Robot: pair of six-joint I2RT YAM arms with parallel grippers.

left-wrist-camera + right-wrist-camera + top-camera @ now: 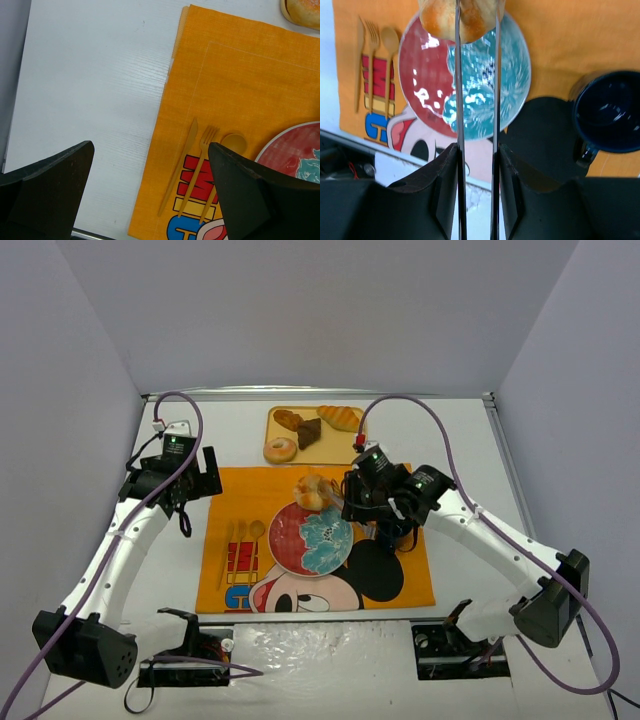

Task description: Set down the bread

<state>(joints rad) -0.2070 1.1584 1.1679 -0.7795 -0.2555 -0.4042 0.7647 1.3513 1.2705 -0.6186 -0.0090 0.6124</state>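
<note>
While our right end effector grips the bread between its long thin blades, we hold it over the far rim of the plate, likely ready to set it down. Our left end effector hangs open and empty over the desk beside the placemat, clear of the work.

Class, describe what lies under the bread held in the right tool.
The red-and-teal plate on the orange placemat lies below the bread. The plate's far rim is covered by it.
</note>
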